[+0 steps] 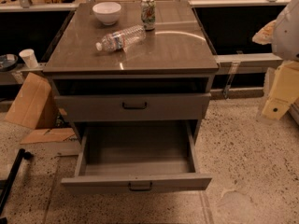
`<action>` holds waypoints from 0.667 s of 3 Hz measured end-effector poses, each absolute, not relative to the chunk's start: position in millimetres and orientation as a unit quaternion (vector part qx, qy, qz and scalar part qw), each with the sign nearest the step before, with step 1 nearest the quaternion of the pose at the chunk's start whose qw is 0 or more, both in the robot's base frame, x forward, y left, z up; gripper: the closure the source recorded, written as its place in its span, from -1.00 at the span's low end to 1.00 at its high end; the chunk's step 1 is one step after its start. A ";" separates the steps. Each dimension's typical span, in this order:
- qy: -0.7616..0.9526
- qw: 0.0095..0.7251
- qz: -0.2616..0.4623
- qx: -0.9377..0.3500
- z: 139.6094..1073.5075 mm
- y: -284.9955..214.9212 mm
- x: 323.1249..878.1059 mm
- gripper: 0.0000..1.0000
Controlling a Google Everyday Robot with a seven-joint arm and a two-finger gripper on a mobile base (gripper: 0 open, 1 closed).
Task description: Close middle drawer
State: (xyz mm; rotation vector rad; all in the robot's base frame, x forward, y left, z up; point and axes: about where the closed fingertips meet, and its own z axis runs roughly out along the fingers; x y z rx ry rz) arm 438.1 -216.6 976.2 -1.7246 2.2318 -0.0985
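- The middle drawer (135,183), a wide grey-brown cabinet drawer with a flat front and a small dark bar handle (140,186) at centre, stands pulled far out toward the camera. It lies below the taller-fronted upper drawer (93,108), which is nearly shut.
- As a judgement, it should handle as a stiff, rigid box on runners, and light, since it holds nothing. A steady, straight push ought to send it home.
- The best place to bear on is the middle of the flat front, at or just above the bar handle. A push near one corner could skew it in its runners.
- The pale yellow-and-white pincer (280,90) seems to be the shape hanging at the right edge, well apart from the drawer. I cannot tell whether it is apart or together.
- The open drawer's tray is bare wood-grey all through.
- On the glossy grey-brown counter (163,50) stand a round white bowl (106,12) showing nothing inside and an upright green-and-white can (148,13). A clear plastic bottle (120,38) lies on its side.
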 end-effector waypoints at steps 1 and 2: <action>0.781 0.159 -0.034 -0.604 976.2 -216.4 438.1 -1.00; 0.761 0.162 -0.017 -0.628 974.9 -195.3 437.5 -1.00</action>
